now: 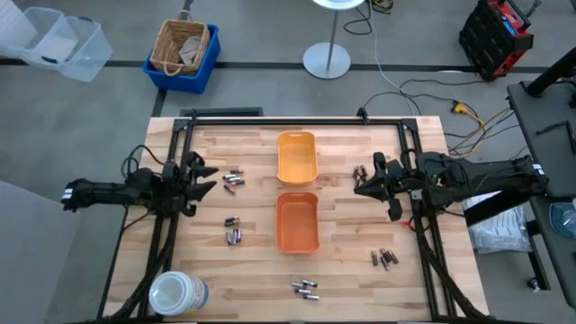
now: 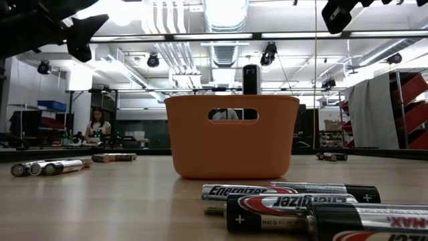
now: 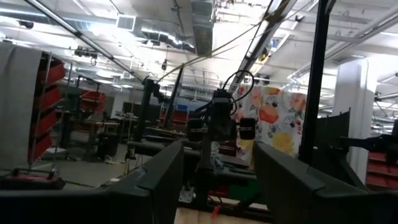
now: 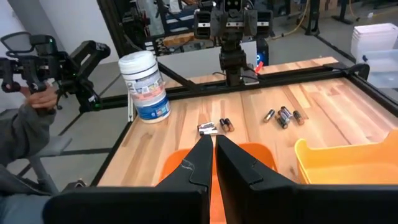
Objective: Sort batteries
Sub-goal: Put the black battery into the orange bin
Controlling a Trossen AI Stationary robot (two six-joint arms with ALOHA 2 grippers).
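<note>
Wooden table, batteries scattered, left end effector apart at left edge, right end effector together at right

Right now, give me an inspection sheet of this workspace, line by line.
Surface: wooden table, bare between items.
Job's things: batteries in small scattered groups; none visible in the yellow tray or orange tray.
Clutter: white lidded container at one table corner.
Grippers: left gripper above the table's left edge, jaws open; right gripper near the yellow tray, jaws shut.
Cables: loose cables on the floor behind the table.
Surroundings: blue bin holding a wicker basket; lamp base; person far behind.
</note>
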